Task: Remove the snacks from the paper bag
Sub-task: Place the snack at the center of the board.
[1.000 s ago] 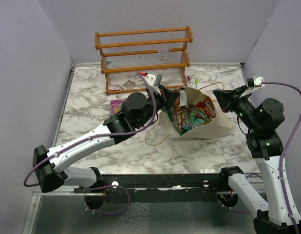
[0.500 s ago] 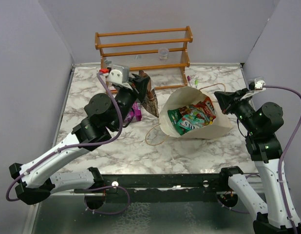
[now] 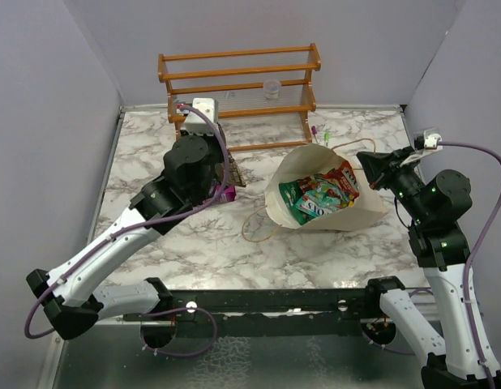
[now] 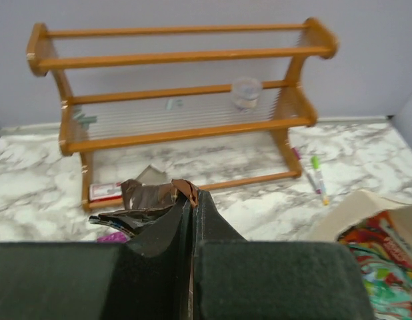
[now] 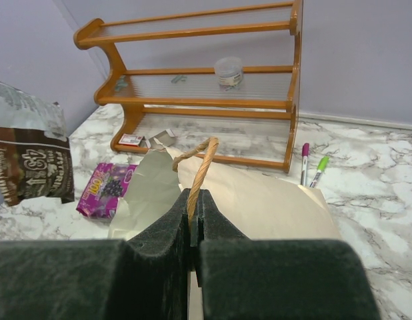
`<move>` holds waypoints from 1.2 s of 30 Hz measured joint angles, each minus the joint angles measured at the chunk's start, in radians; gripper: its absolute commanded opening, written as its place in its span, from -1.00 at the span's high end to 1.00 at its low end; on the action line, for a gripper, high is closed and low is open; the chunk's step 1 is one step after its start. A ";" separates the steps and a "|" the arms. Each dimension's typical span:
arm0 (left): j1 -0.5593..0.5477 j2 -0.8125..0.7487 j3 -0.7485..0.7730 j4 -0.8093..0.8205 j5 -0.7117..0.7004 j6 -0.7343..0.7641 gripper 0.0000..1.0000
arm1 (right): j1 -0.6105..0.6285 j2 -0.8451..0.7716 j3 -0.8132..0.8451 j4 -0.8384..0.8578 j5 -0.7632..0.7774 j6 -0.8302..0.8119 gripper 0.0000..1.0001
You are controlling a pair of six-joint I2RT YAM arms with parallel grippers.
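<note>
The left gripper (image 4: pixel 193 223) is clamped on the top edge of a dark brown foil packet (image 4: pixel 153 199). It hangs left of the paper bag (image 3: pixel 356 212), just above a purple packet (image 5: pixel 106 190) lying on the marble-patterned table (image 3: pixel 194 243). I cannot tell whether it touches down yet.

A good release would lower the packet until the crinkly foil rests flat beside the purple one, clear of the wooden slatted rack (image 4: pixel 179 137), and only then part the fingers.

The right gripper (image 5: pixel 193 203) pinches the bag's twisted tan handle (image 5: pixel 201 163), holding up the rim of the slumped, matte paper. Glossy green and red packets (image 3: pixel 319 194) remain inside.
</note>
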 measured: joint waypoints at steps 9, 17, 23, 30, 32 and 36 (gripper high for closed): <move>0.286 0.132 0.000 -0.143 0.257 -0.140 1.00 | 0.000 0.000 0.000 0.000 0.001 -0.002 0.97; 0.425 0.257 0.001 -0.155 0.593 -0.243 1.00 | 0.000 0.000 0.000 -0.001 0.003 -0.009 0.97; 0.562 0.288 -0.017 -0.073 0.879 -0.320 1.00 | 0.000 0.000 0.000 -0.002 0.009 -0.018 0.97; 0.648 0.376 -0.046 -0.078 0.887 -0.267 0.89 | 0.000 0.000 0.000 -0.002 0.011 -0.019 0.97; 0.657 0.417 -0.066 -0.100 0.865 -0.241 0.86 | 0.000 0.001 0.000 -0.002 0.011 -0.019 0.97; 0.662 0.488 -0.089 -0.175 0.806 -0.201 0.66 | 0.000 0.007 0.000 -0.001 0.011 -0.019 0.97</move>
